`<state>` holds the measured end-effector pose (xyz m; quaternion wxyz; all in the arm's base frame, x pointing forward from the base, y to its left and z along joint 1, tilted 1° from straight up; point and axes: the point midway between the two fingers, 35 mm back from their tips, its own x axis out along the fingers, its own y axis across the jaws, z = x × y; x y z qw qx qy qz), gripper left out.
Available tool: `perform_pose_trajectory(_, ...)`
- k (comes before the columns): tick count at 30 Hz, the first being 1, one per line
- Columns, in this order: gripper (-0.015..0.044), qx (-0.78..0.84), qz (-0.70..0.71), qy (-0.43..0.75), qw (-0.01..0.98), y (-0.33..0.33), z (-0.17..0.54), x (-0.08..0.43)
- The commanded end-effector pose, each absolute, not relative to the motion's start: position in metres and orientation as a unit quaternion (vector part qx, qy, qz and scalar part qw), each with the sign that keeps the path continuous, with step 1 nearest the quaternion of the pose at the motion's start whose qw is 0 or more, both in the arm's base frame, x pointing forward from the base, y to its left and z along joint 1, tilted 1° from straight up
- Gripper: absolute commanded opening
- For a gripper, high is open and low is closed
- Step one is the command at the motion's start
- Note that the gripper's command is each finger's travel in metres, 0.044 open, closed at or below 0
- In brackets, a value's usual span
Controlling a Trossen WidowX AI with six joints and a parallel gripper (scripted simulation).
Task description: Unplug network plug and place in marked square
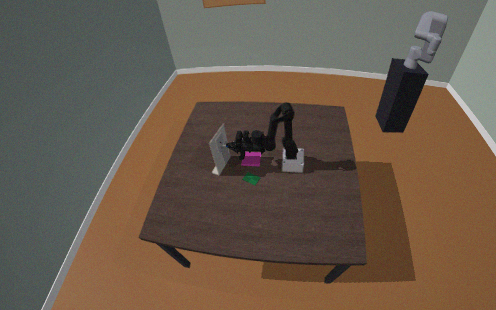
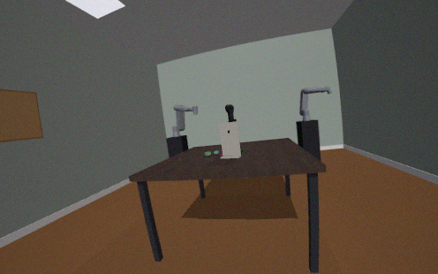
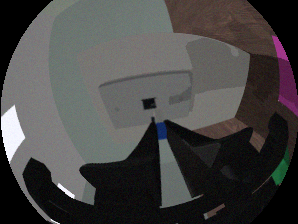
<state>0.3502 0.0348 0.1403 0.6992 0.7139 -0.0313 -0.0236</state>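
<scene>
The tool [image 3: 161, 141] was clenched on the plug [image 3: 160, 131], a small blue and white piece pinched between its two dark fingers near the middle of the wrist view. The plug sat just below the dark socket hole [image 3: 148, 103] and apart from it, with a little gap showing between them. The socket sat in a pale plate on the upright panel [image 3: 143, 99], which filled the middle of that view.

In the top view the tool [image 1: 234, 146] was just right of the white panel [image 1: 219, 149], a little left of the frame's middle. The plug was too small to make out there. Right under the tool lay a pink square [image 1: 251, 159] on the tabletop [image 1: 273, 220]. A green patch [image 1: 251, 179] lay a bit lower in the frame, near the pink one. The black arm [image 1: 280, 125] bent up and over from a white base block [image 1: 293, 160] to the right of the squares.

In the exterior view the panel [image 2: 230, 140] stood in the middle of the frame and hid the tool. Only the top of the arm [image 2: 230, 112] stuck up behind it. Small green spots [image 2: 211, 153] showed on the tabletop [image 2: 259, 165] to the left of the panel.

Farther out, grey robot arms stood on dark stands [image 2: 308, 137] by the back wall.
</scene>
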Motion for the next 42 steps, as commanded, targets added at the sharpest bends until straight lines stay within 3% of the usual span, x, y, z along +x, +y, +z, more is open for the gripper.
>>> perform_pose_trajectory(1, 0.0, 0.713, -0.023, -0.034, 0.7, 0.036, 0.141, 0.347)
perform_pose_trajectory(42, 0.0, 0.713, -0.024, -0.033, 0.7, 0.048, 0.141, 0.322)
